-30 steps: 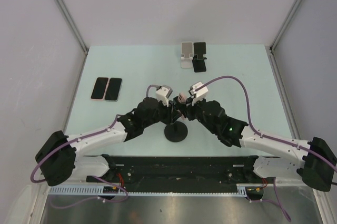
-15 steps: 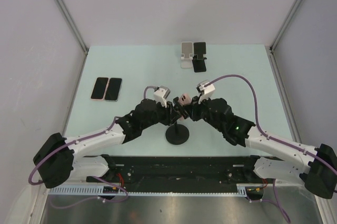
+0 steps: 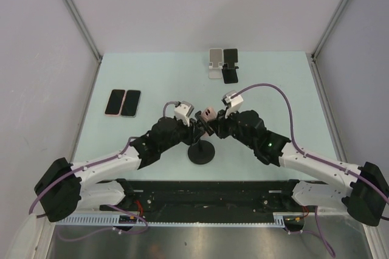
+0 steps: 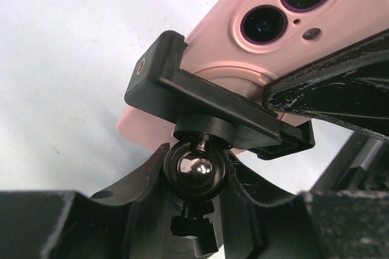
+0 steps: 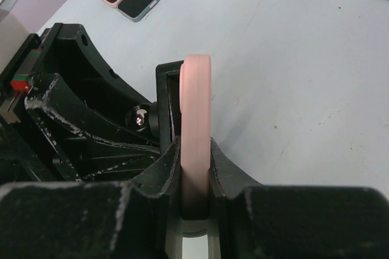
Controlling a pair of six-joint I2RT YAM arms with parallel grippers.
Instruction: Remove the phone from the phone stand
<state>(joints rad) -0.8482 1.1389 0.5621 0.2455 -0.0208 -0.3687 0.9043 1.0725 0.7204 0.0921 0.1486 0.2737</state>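
Note:
A pink phone (image 3: pixel 208 113) sits in the black clamp (image 4: pixel 206 104) of the phone stand, whose round base (image 3: pixel 201 152) rests on the table between the arms. In the left wrist view the phone's (image 4: pixel 273 22) camera lenses show above the clamp. My left gripper (image 4: pixel 196 174) is shut on the stand's shiny ball joint (image 4: pixel 196 168) just below the clamp. My right gripper (image 5: pixel 196 168) is shut on the phone's (image 5: pixel 196 101) edge, one finger on each face. Seen from above, both grippers (image 3: pixel 196 126) (image 3: pixel 212 121) meet at the stand's head.
Two phones (image 3: pixel 123 102) lie side by side at the table's left. A white stand and a black stand (image 3: pixel 223 64) are at the back centre. The table's side walls rise left and right.
Both arms and the stand's head shifted slightly; the right wrist swung right, then back. Both grips stay the same.

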